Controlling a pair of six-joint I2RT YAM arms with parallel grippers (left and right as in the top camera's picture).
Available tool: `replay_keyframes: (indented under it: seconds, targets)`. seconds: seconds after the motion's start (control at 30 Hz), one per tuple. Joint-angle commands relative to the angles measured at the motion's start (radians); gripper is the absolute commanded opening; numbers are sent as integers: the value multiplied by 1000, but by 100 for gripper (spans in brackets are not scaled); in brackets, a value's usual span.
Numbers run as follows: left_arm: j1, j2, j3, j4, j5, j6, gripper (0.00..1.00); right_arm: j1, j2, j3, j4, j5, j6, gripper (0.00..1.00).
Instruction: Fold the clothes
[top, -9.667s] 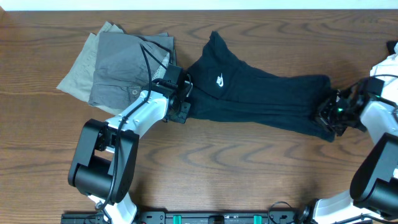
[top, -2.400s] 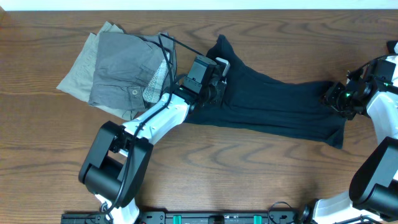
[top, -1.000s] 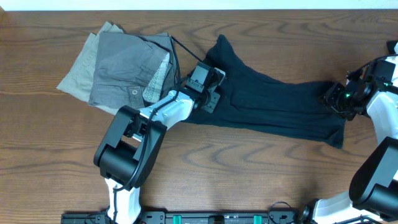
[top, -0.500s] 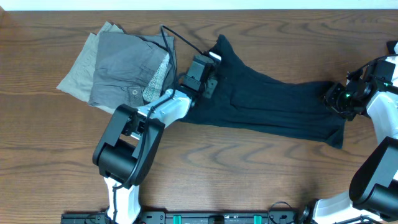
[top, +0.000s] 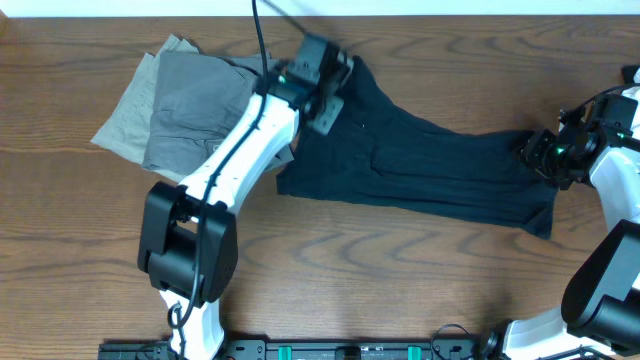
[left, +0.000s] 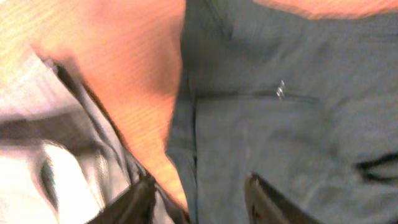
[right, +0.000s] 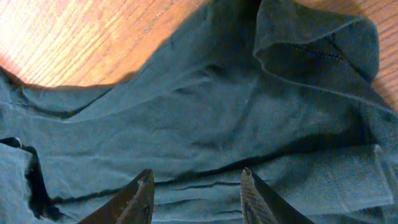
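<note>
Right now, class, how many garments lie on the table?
3: the black trousers across the middle and right, the grey piece at upper left, and the khaki piece under it. More may be hidden beneath.

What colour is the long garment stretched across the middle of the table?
The long garment is plain black, seen best in the overhead view.
</note>
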Motion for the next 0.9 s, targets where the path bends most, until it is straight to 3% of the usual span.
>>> replay_keyframes:
  seconds: [0.0, 0.27, 0.53, 0.67, 0.87]
  targets:
    - [10, -1, 94, 13, 65, 66, 52, 10, -22, 52, -13, -39, -22, 44]
    - [15, 148, 102, 317, 104, 62, 62, 10, -22, 67, -23, -131, -22, 51]
    - [19, 366, 109, 518, 121, 60, 63, 10, -22, 65, -60, -128, -22, 51]
    - [20, 395, 109, 531, 110, 60, 63, 10, -22, 56, -68, -113, -36, 52]
    - [23, 380, 110, 411, 101, 61, 63, 10, -22, 50, -69, -50, -37, 51]
